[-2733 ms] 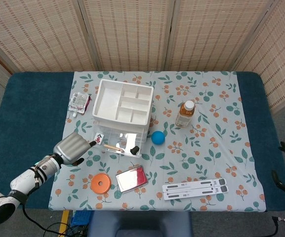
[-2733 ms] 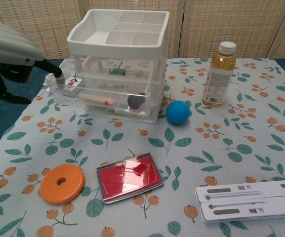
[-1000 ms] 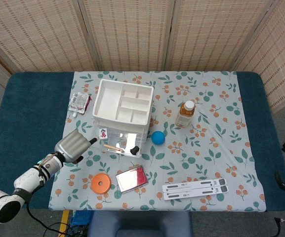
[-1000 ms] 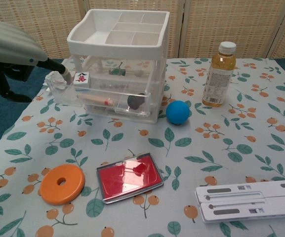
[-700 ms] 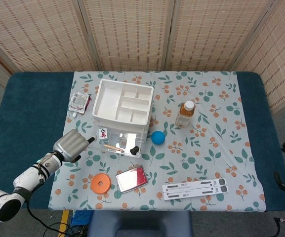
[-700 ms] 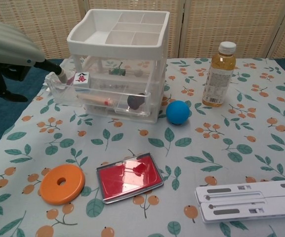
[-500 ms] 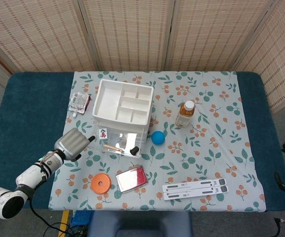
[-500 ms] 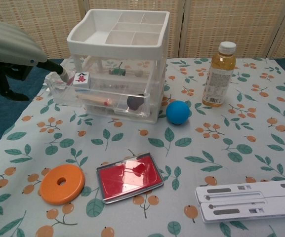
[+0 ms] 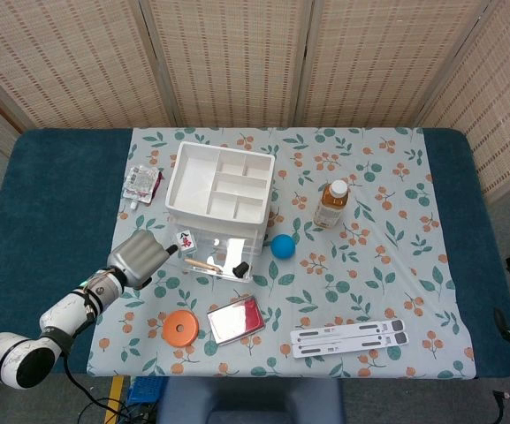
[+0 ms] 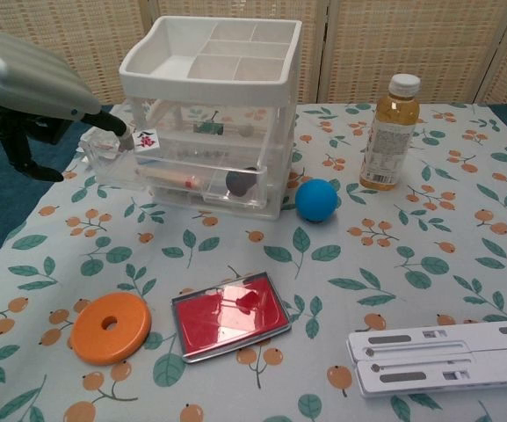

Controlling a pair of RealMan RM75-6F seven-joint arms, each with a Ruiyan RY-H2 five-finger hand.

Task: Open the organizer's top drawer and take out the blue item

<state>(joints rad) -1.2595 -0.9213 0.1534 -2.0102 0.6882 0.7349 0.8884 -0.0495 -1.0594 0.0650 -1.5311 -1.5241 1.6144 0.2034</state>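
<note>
The white organizer stands on the floral cloth with a clear drawer pulled out toward me. A mahjong tile, a pen-like stick and a dark piece lie in the drawer. On the cloth just right of the drawer rests a blue ball. My left hand is at the drawer's left end, one finger stretched out with its tip beside the tile, holding nothing. Dark parts at the right edge of the head view may belong to my right hand; their pose is unclear.
A bottle stands right of the organizer. In front lie an orange disc, a red case and a white folded stand. A small packet lies left of the organizer.
My left hand has moved right, closer to the drawer's left end. The tile, flat at first, slid right and back and now lies by the fingertip. The ball has not moved.
</note>
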